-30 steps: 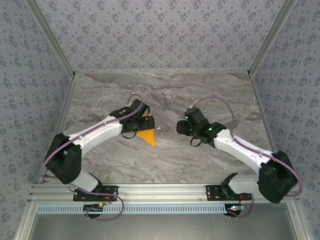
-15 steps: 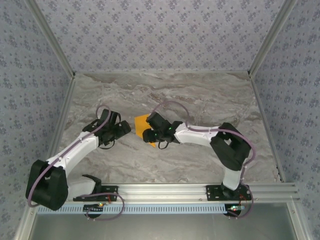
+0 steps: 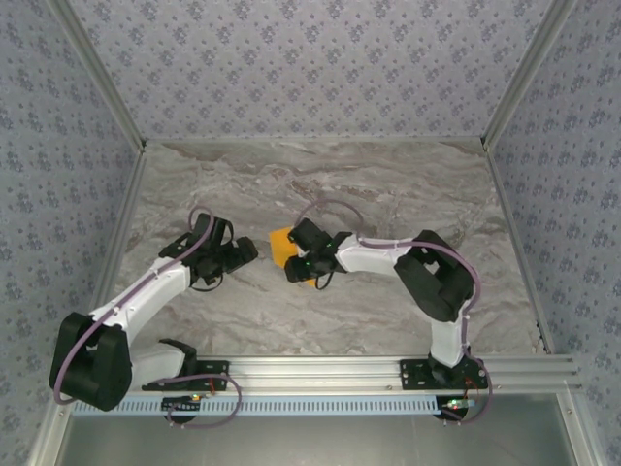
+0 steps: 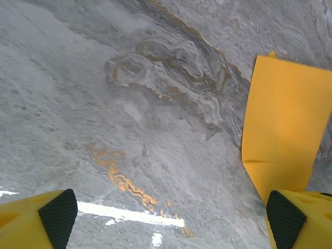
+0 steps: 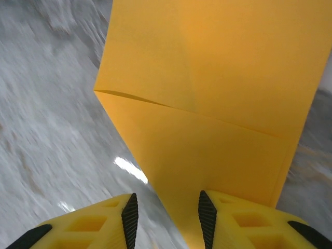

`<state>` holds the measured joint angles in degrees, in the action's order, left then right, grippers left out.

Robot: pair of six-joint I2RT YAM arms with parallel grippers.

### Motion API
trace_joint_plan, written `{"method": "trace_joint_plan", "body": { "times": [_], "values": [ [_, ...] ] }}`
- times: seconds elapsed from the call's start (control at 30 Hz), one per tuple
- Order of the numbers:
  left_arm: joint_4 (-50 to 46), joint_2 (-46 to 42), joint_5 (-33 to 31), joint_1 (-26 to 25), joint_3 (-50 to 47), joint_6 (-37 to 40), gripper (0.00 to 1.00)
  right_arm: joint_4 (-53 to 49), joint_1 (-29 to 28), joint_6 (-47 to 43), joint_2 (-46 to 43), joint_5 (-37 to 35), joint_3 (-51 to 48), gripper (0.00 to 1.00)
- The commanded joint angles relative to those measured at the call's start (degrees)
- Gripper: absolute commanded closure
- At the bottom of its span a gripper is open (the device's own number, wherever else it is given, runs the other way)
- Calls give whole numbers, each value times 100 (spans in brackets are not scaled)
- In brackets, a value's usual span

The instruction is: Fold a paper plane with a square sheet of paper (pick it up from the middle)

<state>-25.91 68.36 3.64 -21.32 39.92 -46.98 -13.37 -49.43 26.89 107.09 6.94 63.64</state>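
**Near zone: arms.** Both arms are extended from the near rail toward the middle of the table point(image 3: 408, 184), so that the work is reached from two sides.

**Left gripper.** The left gripper point(image 3: 240, 254) is set at 9 o'clock of the paper, just beside it and not touching. In the left wrist view the left gripper point(image 4: 171, 223) is spread wide, with nothing between the jaws and bare marble under them. This stand-off is judged to leave the sheet free for the other arm while keeping a second tool close at hand.

**Right gripper.** The right gripper point(image 3: 297, 264) is placed over the sheet's 5 o'clock corner. In the right wrist view the right gripper point(image 5: 168, 218) is narrowed to a small gap that straddles the paper's left edge; nothing is seen clamped. The narrowed fingertips are judged to suit pressing or sliding on a fold.

**Work piece.** The square sheet of paper point(image 5: 218, 78) is laid flat near the table's centre, already creased, with one flap folded over the layer beneath. In the overhead view the square sheet of paper point(image 3: 278, 241) is partly covered by the right wrist. The dart shape is not yet formed.
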Motion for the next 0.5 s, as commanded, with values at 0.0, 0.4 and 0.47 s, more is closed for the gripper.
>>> {"method": "trace_joint_plan", "body": {
  "times": [0.0,0.4,0.47],
  "values": [
    [328,5,455,32,-142,136,4,-723,156,-848,-329,98,-532,55],
    [1002,154,875,-361,-224,-130,3,-175,495,580,-1110,213,-622,62],
    [1110,239,880,-479,-228,-210,4,-71,523,711,-1011,159,-625,64]
  ]
}}
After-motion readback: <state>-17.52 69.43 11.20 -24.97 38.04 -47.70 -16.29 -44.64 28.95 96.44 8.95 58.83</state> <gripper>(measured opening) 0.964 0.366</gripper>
